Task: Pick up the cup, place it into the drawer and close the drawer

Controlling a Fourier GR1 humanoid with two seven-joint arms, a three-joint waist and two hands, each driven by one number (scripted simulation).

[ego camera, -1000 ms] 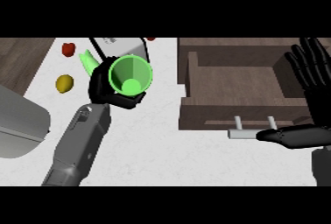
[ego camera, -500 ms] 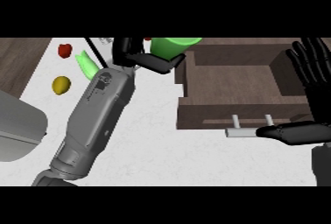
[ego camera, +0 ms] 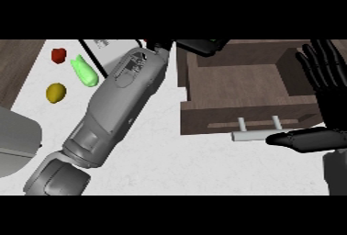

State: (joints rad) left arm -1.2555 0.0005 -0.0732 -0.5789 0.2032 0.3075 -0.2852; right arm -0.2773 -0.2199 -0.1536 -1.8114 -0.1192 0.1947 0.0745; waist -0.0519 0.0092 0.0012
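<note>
Drawer (ego camera: 237,82) stands open — brown wood, pale handle (ego camera: 254,135); right hand (ego camera: 324,69) spread open, left hand's grip unseen.

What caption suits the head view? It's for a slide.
Left forearm stretches to the open drawer's far corner, cup unseen; right hand rests open beside it.

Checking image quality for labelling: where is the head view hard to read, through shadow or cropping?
Head view: the left robot hand is cut by the top edge, cup unseen; the drawer interior is unevenly lit, its front darker.
</note>
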